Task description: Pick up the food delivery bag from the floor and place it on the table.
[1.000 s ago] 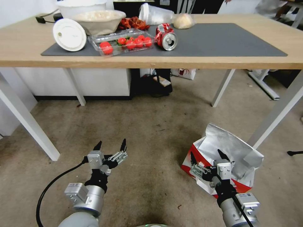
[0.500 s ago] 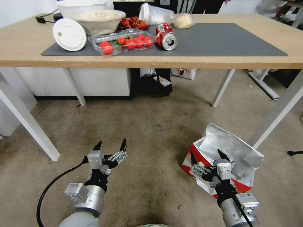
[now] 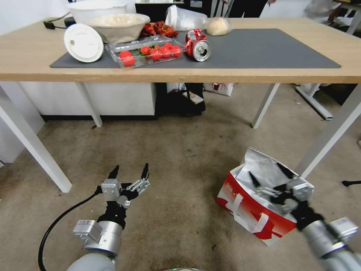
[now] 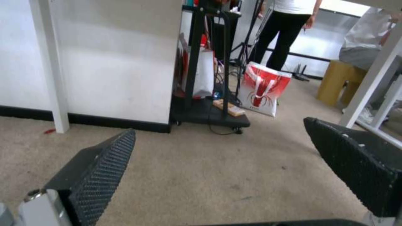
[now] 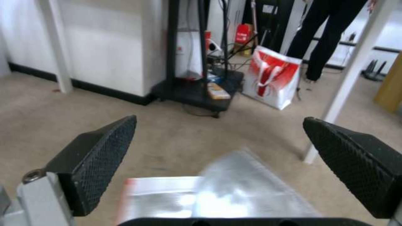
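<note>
The food delivery bag (image 3: 258,220), red and white with a silver foil lining, stands open on the floor (image 3: 180,158) at my right, close to a white table leg. My right gripper (image 3: 267,174) hovers open over the bag's foil mouth, fingers spread and holding nothing. In the right wrist view the foil (image 5: 234,191) lies just below that open gripper (image 5: 220,119). My left gripper (image 3: 130,169) hangs open over bare carpet at the left, also seen open in the left wrist view (image 4: 220,125). The table (image 3: 263,74), light wood with a dark grey mat (image 3: 270,49), stands ahead.
The table's left half carries bowls (image 3: 118,24), a white lid (image 3: 83,42), a clear tray of tomatoes (image 3: 148,51), a crushed red can (image 3: 198,44) and a plastic cup. White legs (image 3: 35,150) (image 3: 331,130) flank the floor space. A black cart (image 3: 186,99) and another red-and-white bag (image 3: 220,87) sit beyond.
My right gripper has swung right and forward, from in front of the bag's red side to above its foil opening. The left arm has barely shifted.
</note>
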You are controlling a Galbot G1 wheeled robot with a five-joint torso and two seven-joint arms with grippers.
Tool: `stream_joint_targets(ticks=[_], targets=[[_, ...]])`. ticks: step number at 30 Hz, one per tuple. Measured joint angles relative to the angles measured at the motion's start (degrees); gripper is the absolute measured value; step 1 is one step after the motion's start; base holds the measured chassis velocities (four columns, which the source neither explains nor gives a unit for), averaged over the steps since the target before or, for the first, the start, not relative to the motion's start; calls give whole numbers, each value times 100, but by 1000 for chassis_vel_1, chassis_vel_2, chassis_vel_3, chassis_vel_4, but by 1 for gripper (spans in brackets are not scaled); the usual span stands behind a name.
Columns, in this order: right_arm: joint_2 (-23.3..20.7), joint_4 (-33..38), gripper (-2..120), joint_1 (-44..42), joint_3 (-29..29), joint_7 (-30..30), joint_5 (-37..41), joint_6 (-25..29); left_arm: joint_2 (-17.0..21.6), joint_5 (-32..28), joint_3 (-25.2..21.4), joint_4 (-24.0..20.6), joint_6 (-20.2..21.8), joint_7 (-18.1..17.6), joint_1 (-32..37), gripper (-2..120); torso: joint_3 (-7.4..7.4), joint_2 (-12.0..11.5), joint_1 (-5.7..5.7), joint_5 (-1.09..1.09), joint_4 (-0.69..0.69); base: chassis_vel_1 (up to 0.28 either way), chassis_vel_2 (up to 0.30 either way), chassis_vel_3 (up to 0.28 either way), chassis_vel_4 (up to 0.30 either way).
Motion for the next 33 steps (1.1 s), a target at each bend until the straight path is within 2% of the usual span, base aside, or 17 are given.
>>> stream_joint_targets(ticks=[1, 3, 6, 8, 9, 12, 16, 20, 22, 24, 33], targets=[[0, 0, 100, 0, 0, 0, 0, 0, 0, 0, 0, 0, 0, 0, 0, 100, 0, 0, 0, 0, 0, 0, 0, 0, 0], [-473, -553, 100, 285, 106, -143, 193, 115, -27, 32, 14, -9, -3, -2, 17, 100, 0, 2, 1, -1, 0, 0, 0, 0, 0], [-790, -963, 100, 452, 117, -244, 258, 172, -43, 54, 15, -12, -19, -4, 30, 100, 0, 5, 1, 1, 0, 0, 0, 0, 0], [-1233, -1595, 100, 669, 23, -415, 258, 312, -62, 70, 13, -11, -44, -6, 35, 100, 0, 6, 1, -1, -1, 0, 0, 0, 0], [-1233, -1595, 100, 669, 23, -415, 258, 312, -62, 70, 13, -11, -44, -6, 35, 100, 0, 6, 1, -1, -1, 0, 0, 0, 0], [-1714, -2296, 100, 961, -218, -529, 117, 348, -96, 82, 16, 22, -58, -6, 29, 100, 0, 8, 1, -1, 0, 0, 0, 0, 0], [-2053, -2788, 100, 1188, -415, -589, -32, 338, -117, 104, 33, 67, -63, -6, 17, 100, 0, 10, 1, -1, 0, 0, 0, 0, 0], [-2332, -3317, 100, 1415, -733, -788, -201, 295, -141, 114, 35, 112, -64, -10, 6, 100, 0, 11, 2, -2, -1, 0, 0, 0, 0], [-2348, -3367, 100, 1442, -773, -804, -221, 299, -143, 114, 34, 114, -64, -11, 6, 100, 0, 11, 2, -2, -1, 0, 0, 0, 0], [-2408, -3638, 100, 1633, -1049, -864, -319, 321, -154, 119, 27, 139, -64, -17, 9, 100, 0, 12, 2, -2, 0, 0, 0, 0, 0], [-2367, -4112, 100, 2149, -1638, -990, -532, 325, -167, 137, 4, 162, -65, -24, 19, 100, 0, 14, 2, -2, -1, 0, 0, 0, 0]])
